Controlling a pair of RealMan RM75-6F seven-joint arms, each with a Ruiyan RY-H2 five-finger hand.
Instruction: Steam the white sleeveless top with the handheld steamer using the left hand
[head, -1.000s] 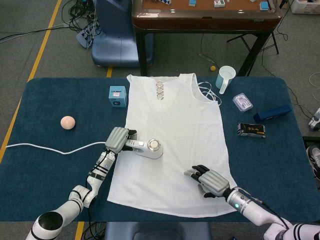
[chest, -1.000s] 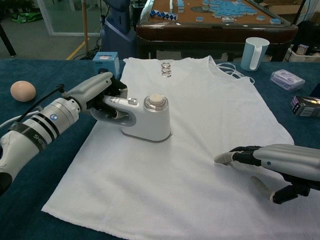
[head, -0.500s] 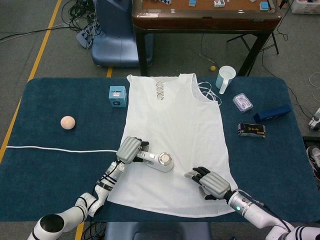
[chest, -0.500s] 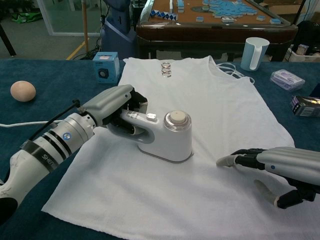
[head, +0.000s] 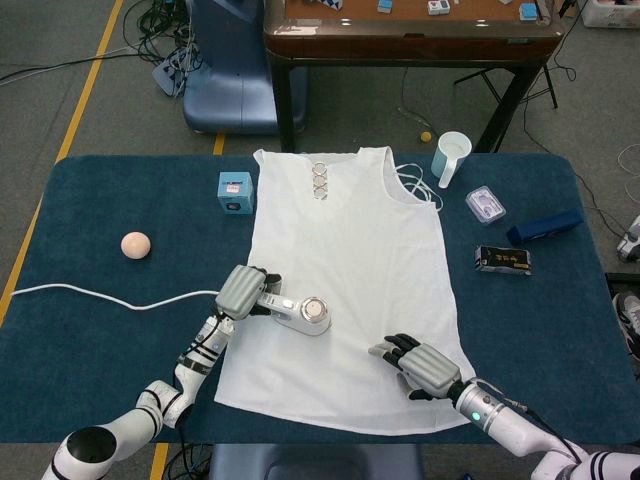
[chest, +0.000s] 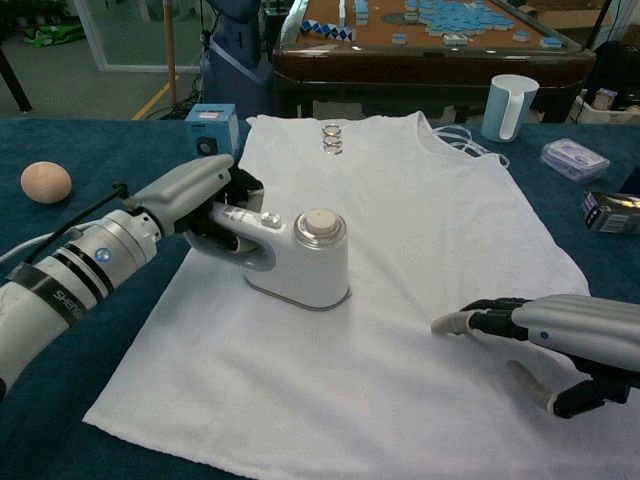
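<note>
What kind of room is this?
Probably a robot test lab, not a home: loose cables on the floor, yellow floor tape, and odd items like a ball beside the top.

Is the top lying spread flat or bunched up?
Spread flat: the top lies open on the table, hem straight; the steamer sits on its left part.

- Open white cloth is lying clear ahead of the steamer (chest: 305, 262), up toward the neckline rings (chest: 331, 141).
- The right hand (chest: 560, 335) is blocking the cloth's near right part.
- A blue box (chest: 212, 127) is crowding the far left edge.

Grey hands (chest: 200, 195), white arms w/ blk bands
</note>
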